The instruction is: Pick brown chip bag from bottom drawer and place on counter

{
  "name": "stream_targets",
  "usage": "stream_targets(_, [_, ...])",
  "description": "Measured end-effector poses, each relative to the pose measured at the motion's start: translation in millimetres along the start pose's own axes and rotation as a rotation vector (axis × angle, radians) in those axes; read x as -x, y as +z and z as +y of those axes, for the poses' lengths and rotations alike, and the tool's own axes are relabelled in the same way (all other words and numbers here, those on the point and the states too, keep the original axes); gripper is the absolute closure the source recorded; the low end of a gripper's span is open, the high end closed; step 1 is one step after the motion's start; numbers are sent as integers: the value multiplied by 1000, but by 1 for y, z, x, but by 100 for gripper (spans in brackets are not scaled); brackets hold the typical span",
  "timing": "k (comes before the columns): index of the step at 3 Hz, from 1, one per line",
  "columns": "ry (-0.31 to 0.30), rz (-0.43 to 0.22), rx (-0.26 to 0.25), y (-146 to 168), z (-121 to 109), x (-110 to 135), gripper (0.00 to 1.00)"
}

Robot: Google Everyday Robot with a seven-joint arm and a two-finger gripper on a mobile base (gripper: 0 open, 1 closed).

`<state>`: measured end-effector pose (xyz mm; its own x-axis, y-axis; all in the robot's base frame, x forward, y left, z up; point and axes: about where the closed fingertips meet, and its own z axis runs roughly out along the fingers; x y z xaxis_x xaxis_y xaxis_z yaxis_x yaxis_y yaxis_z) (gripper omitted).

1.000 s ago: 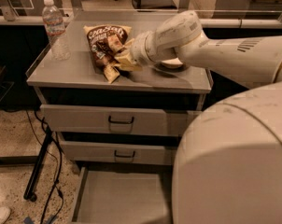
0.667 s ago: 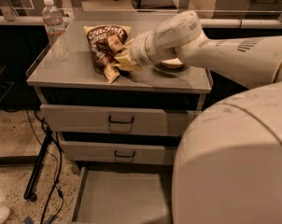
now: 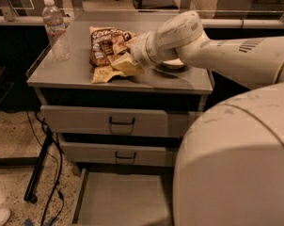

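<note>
In the camera view, your arm [image 3: 236, 55] reaches in from the right, running nearly level over the counter [image 3: 71, 74], with its thick wrist section bent slightly downward toward the left. The gripper [image 3: 125, 61] sits at the end of that wrist, low over the middle of the counter and right against the right side of the bag [image 3: 104, 48]. It is open, not clamped on the bag. The bag lies flat on the counter, crumpled, with a tan end pointing toward the front edge. A bottle [image 3: 55, 29] stands upright by the counter's left edge, apart from the bag. Below, the two handled drawers [image 3: 85, 121] are closed. The bottom drawer [image 3: 123, 201] is pulled out toward you, with bare tray floor showing. Your robot's pale body [image 3: 236, 164] fills the lower right and hides the drawer's right side
</note>
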<state>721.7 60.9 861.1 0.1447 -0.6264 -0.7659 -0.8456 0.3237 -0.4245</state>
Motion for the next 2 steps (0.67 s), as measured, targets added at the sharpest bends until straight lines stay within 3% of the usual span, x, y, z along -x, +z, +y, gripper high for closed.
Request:
stream_targets(1, [0, 0, 0, 0, 0, 0, 0])
stream_targets(2, [0, 0, 0, 0, 0, 0, 0])
